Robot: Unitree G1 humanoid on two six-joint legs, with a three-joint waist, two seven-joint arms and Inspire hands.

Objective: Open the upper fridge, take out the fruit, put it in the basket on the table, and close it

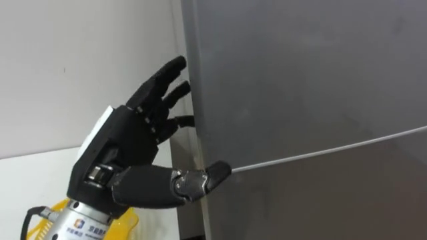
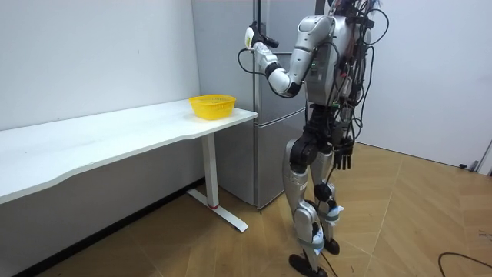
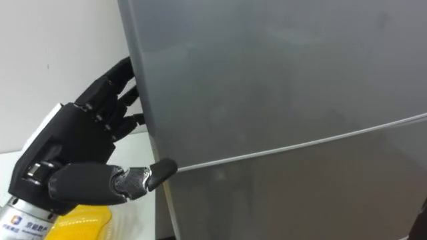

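With the upper door [image 1: 300, 73] shut and its contents hidden, the left hand [image 1: 130, 143], fingers straight and spread, sits at the door's upright left edge, thumb on the seam [image 1: 320, 151] below; the pull likely comes toward the robot.

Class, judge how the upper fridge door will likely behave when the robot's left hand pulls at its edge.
The upper fridge door looks flat and rigid, so it should swing as one piece, not flex. Its smooth grey face shows no handle, so the left hand may slip at the edge.
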